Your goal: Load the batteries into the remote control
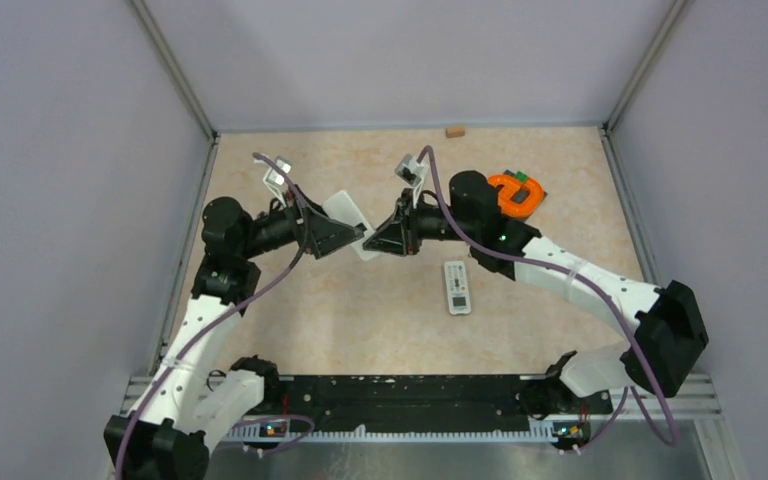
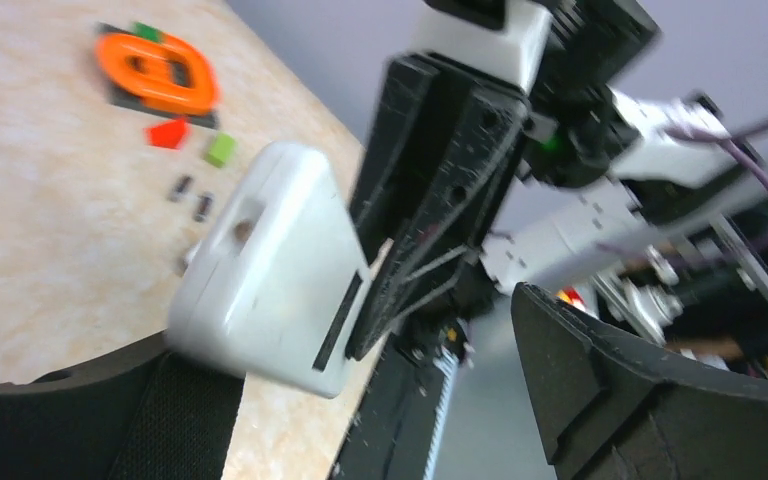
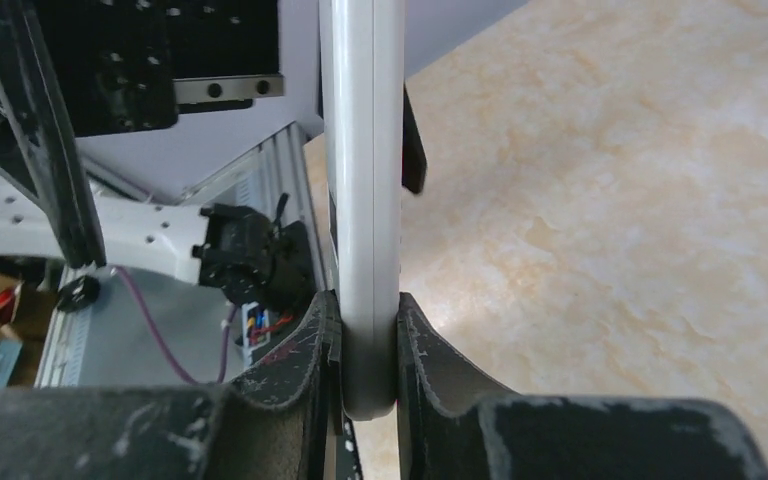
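Overhead view of a beige speckled table (image 1: 360, 330) with 2 robot arms meeting above its middle.

At left, the left gripper (image 1: 345, 236) reaches in with its fingers spread wide and released. They straddle a smooth white plastic remote control (image 1: 346, 214) without pinching it. In the left wrist view the remote appears to lean on 1 finger, while the other finger stands well apart. The remote is held off the table and tilted, its plain back with a dark slot facing that camera.

Just right of it, the right gripper (image 1: 382, 239) is clenched on 1 end of the remote. The right wrist view shows the shell edge-on, squeezed between both fingers (image 3: 310, 350).

Further right, a second white remote with buttons (image 1: 457, 287) lies flat and face up, apart from both grippers.

At far right sits an orange ring on a dark base (image 2: 125, 60), with a red block (image 2: 168, 133) and a green block (image 2: 221, 149) just beside it. Near those blocks lie the batteries (image 2: 202, 207), 2 tiny slim dark cylinders on the bare table, untouched. A third cannot be made out.

The batteries are probably light, stiff and smooth, so they are likely to roll or squirt out of a loose pinch. The safest hold looks to be across the middle of the barrel, fingertips closing on its long sides. The remote's shell looks rigid but slick.
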